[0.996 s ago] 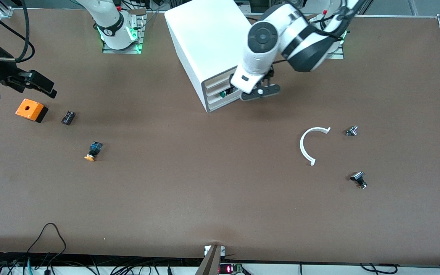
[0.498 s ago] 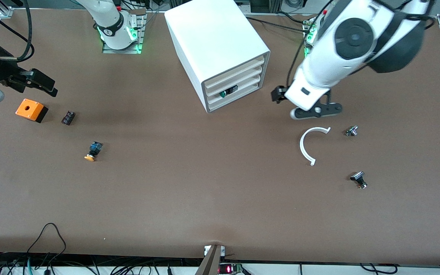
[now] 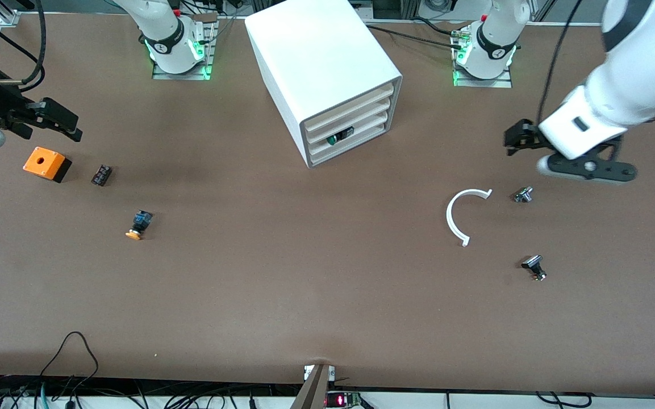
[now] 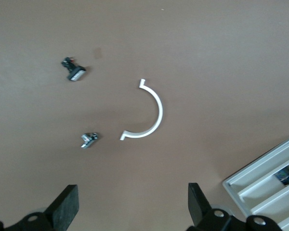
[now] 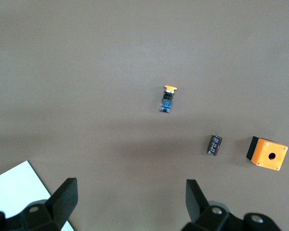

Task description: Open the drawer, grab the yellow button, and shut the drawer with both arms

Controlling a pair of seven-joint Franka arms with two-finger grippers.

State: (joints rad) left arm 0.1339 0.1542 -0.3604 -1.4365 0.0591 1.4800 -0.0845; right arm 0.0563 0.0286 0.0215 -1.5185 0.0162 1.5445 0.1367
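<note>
Over the bench toward the left arm's end, the left hand is now hanging above bare surface just beside a small silver-and-black piece, having swung away from the front of the white drawer cabinet where it was a second ago; its fingers are standing wide apart and holding nothing; the drawers are sitting pushed in, a small dark-green part showing in one slot; the white half-ring and a second small piece are lying where they were; at the right arm's end the right hand is waiting, barely shifted, over the bench near the orange box, fingers apart and empty; the button is lying on its side on the bench, nearer the front camera than the box and the small black component, untouched; the right arm is cut off by the frame edge; the drawer part is too small to identify.
</note>
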